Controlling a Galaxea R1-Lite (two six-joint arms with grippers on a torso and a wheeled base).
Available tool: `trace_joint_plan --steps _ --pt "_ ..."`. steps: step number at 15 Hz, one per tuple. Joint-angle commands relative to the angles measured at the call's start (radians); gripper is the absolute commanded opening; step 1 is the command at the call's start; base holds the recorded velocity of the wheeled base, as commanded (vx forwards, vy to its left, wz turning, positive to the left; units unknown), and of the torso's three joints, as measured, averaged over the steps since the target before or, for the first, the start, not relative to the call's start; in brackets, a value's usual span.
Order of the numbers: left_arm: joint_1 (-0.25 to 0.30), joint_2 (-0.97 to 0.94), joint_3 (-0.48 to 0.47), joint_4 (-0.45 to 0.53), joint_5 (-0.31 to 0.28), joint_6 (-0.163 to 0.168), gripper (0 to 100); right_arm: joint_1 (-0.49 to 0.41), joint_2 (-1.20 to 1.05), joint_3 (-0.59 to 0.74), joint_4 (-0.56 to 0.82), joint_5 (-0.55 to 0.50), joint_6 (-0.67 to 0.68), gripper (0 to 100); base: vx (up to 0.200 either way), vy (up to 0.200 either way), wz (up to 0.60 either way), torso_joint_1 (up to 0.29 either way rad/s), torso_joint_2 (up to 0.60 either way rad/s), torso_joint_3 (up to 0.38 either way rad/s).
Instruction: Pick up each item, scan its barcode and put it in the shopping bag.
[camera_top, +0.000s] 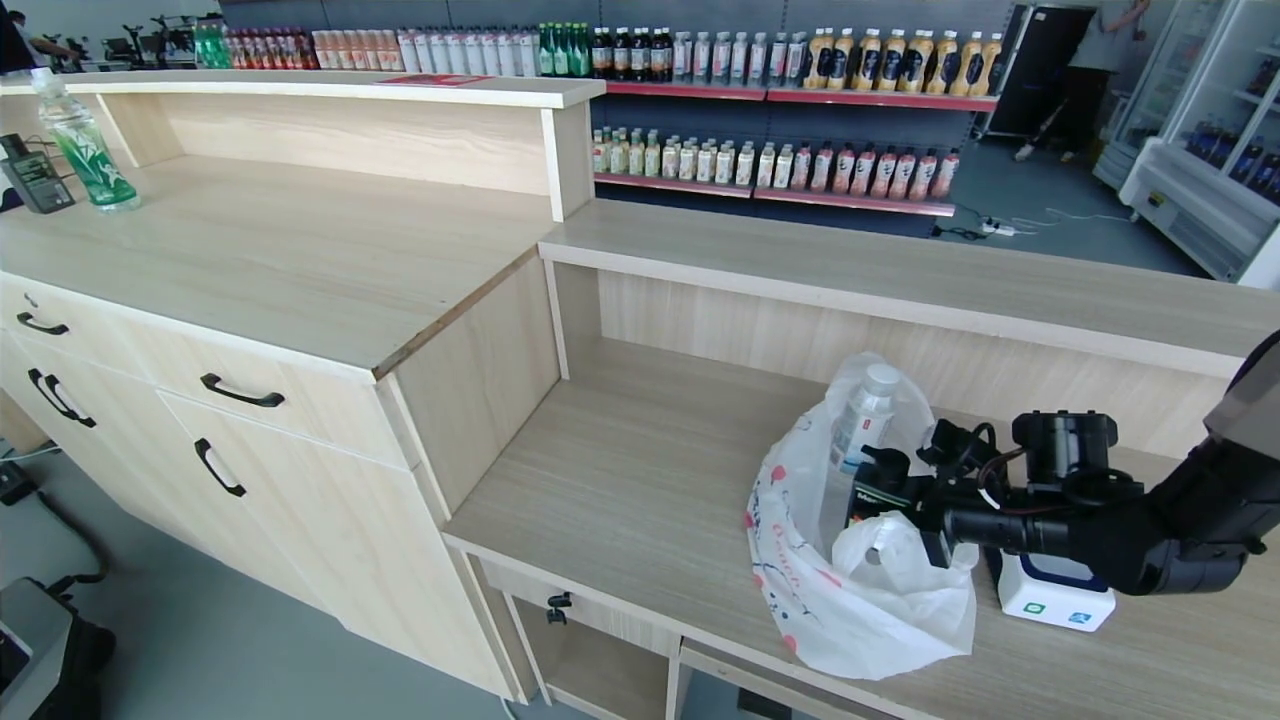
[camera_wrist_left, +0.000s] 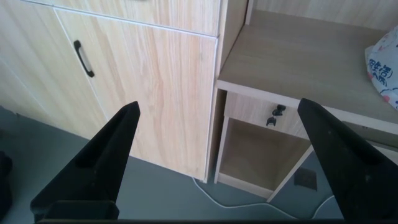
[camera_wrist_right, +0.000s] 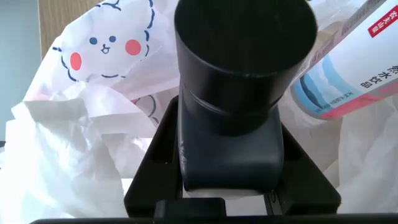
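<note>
Shopping bag (camera_top: 860, 610): its inside lay mostly behind its own crumpled plastic; in the left wrist view only a corner showed, cut by the picture's edge.
Water bottle (camera_top: 866, 408): lower half blurred behind the bag's film; base hidden.
Dark container (camera_wrist_right: 242, 81): lower end hidden in the gripper's frame; kind and label could not be told.
Right gripper (camera_top: 885, 495): front end sunk in the bag's mouth; it held the dark container.
White scanner box (camera_top: 1055, 598): upper part hidden behind the right arm.
Left gripper (camera_wrist_left: 219, 104): the spread fingers (camera_wrist_left: 93, 168) ran off the picture's edge.
Shelf drinks (camera_top: 760, 60): labels too small to tell.
</note>
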Motion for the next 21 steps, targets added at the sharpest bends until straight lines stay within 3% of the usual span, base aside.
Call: trace_joint_plan --steps 1,14,15,21 --pt "0.0 0.001 0.0 0.0 0.0 -0.001 100 0.001 0.032 -0.006 -0.002 0.001 -0.003 0 0.0 0.0 0.0 0.0 0.0 0.0" --pt "0.0 0.001 0.0 0.0 0.0 -0.001 100 -0.027 0.09 0.004 -0.056 0.002 -0.035 0 0.0 0.0 0.0 0.0 0.0 0.0" --pt "0.0 0.001 0.0 0.0 0.0 -0.001 100 -0.03 0.096 0.007 -0.056 0.002 -0.04 100 0.0 0.0 0.0 0.0 0.0 0.0" --pt "0.0 0.001 0.0 0.0 0.0 -0.001 100 -0.041 0.073 0.005 -0.046 0.034 -0.04 100 0.0 0.0 0.0 0.0 0.0 0.0"
